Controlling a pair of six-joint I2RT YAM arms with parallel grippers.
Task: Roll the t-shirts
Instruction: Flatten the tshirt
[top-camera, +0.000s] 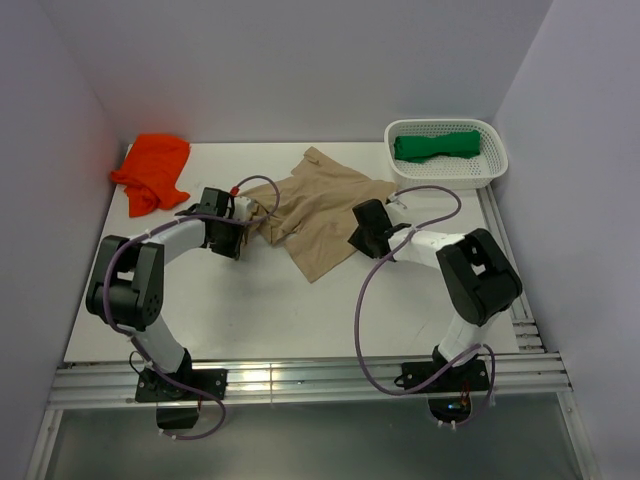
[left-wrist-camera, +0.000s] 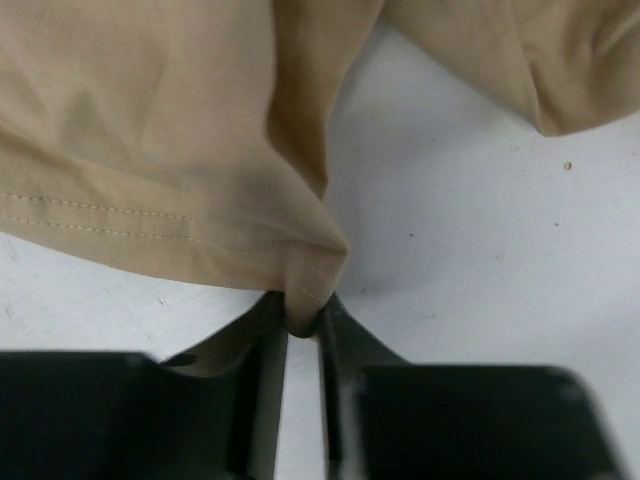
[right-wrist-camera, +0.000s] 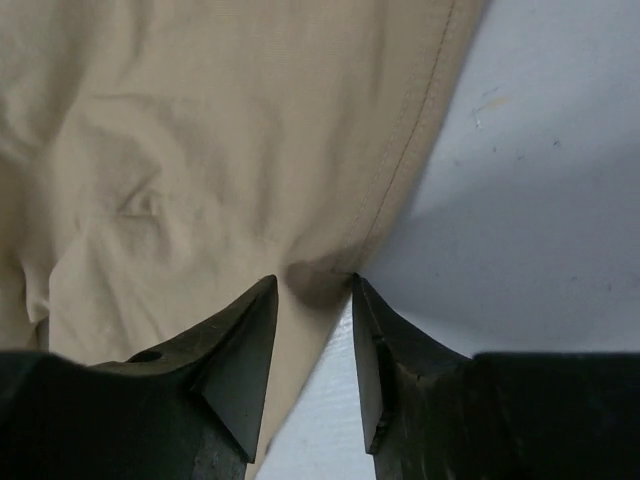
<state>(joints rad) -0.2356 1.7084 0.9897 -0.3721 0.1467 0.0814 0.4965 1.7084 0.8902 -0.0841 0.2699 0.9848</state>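
Left gripper (left-wrist-camera: 303, 318) is squeezed nearly closed on a hem corner of the tan shirt (top-camera: 320, 205), with just a sliver of gap and the cloth pinched in it. The right gripper (right-wrist-camera: 313, 285) has its jaws a bit wider, closing around a puckered fold of the opposite edge. The shirt lies crumpled between and beyond both sets of jaws on the white table (top-camera: 290, 310), an orange shirt (top-camera: 152, 170) sits well off left of the left jaws, and a green shirt (top-camera: 435, 146) is in a basket (top-camera: 497, 165) beyond the right ones, pale walls (top-camera: 300, 70) all round.
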